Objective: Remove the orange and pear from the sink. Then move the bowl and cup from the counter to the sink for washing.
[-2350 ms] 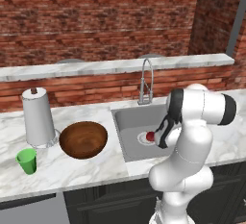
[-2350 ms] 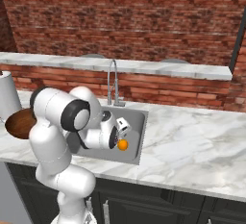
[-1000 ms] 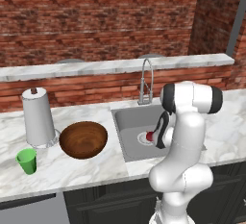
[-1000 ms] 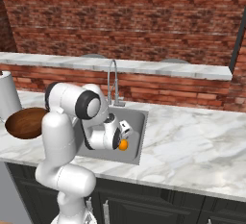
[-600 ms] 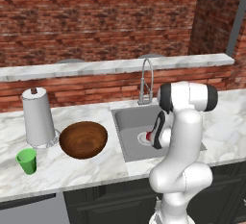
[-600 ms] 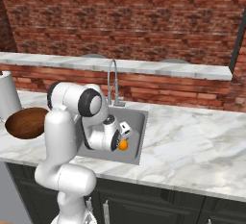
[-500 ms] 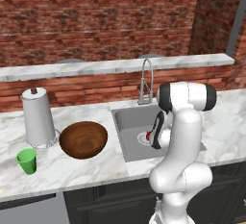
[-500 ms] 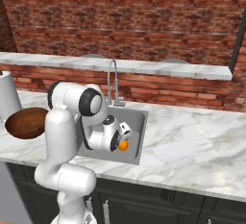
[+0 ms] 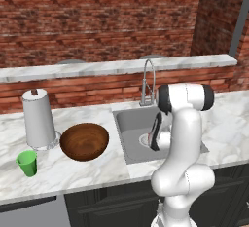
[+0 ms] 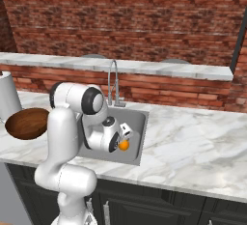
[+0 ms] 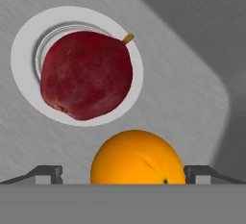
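Wide open, the hand [image 11: 123, 174] is low inside the rectangular grey metal sink [image 9: 127, 123], and its two dark fingertips [image 11: 48, 172] stand on either side of the one small bright orange ball, the orange [image 11: 138, 157]. I cannot tell if they touch it. One dark red pear [image 11: 86, 74] lies on the round white-rimmed drain [image 11: 24, 50], just beside the orange. On the white marble surface [image 9: 73, 170] stand one large dark brown wooden bowl [image 9: 84, 141], one small bright green cup [image 9: 27, 163] and one white paper roll [image 9: 39, 120].
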Available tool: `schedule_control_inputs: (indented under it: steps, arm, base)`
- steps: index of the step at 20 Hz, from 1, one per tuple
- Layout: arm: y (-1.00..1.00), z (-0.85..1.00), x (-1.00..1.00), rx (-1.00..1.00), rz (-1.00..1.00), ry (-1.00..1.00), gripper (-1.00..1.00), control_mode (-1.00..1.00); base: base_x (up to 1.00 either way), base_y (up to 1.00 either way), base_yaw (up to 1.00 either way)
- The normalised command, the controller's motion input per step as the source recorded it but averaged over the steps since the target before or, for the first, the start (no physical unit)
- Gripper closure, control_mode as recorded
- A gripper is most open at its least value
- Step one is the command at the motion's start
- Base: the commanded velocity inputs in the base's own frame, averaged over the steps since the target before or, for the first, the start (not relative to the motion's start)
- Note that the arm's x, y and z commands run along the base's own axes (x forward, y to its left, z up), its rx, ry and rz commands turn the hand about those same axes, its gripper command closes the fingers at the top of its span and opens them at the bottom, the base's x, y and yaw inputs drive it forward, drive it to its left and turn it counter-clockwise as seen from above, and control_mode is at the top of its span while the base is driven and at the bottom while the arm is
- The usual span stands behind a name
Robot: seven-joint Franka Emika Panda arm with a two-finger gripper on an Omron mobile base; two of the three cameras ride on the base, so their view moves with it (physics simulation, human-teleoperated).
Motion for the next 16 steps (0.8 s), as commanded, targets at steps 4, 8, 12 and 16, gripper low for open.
schedule_control_inputs:
  steps: [4,8,12,16]
  arm:
    - [-0.11,-0.04,0.1,0.0,0.0,0.0,-1.0,-1.0]
    - [-0.11,-0.07,0.04,0.0,0.0,0.0,-1.0,-1.0]
    - [-0.17,-0.11,0.0,0.0,0.0,0.01,-1.0,-1.0]
    - [-0.17,-0.11,0.0,-0.01,0.0,0.0,-1.0,-1.0]
  base:
    - [0.0,0.0,0.0]
    - [0.0,0.0,0.0]
    - [0.0,0.0,0.0]
    - [0.0,0.0,0.0]
